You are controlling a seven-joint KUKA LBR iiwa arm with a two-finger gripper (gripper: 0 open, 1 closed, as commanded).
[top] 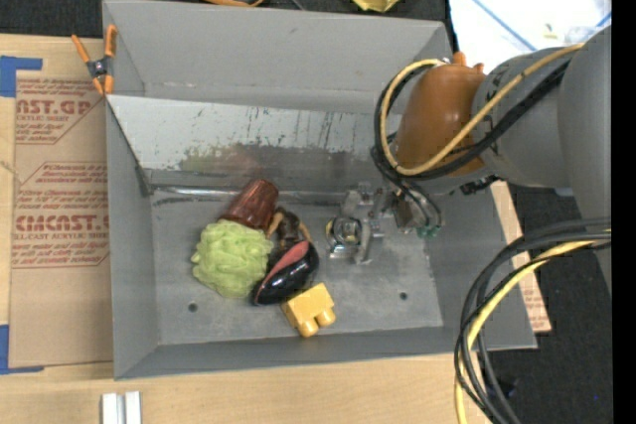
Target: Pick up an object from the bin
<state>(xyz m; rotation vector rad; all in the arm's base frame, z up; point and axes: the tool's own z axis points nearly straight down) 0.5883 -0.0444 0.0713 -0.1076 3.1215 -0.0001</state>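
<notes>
**Bin contents, listed outward from my gripper**

1. My gripper (pixel 353 229): low over bare floor in the grey metal bin (pixel 278 45), right of centre. Nothing shows in its grasp. Spread or pressed together: I cannot tell.
2. Orange wrist cover (pixel 437 119), with cables: at 1 o'clock from the gripper, part of my arm.
3. Black-and-red rounded object (pixel 286 272): nearest thing of any size, at 8 o'clock, near but apart from the gripper.
4. Small dark item (pixel 289 224): at 9 o'clock, kind unclear.
5. Yellow plastic block (pixel 309 310): at 7 o'clock, just beside the black-and-red object.
6. Brown cylinder (pixel 253 202): between 9 and 10 o'clock, towards the back wall.
7. Green fuzzy lump (pixel 231 257): at 9 o'clock, farthest out, touching the black-and-red object and just below the cylinder.
</notes>
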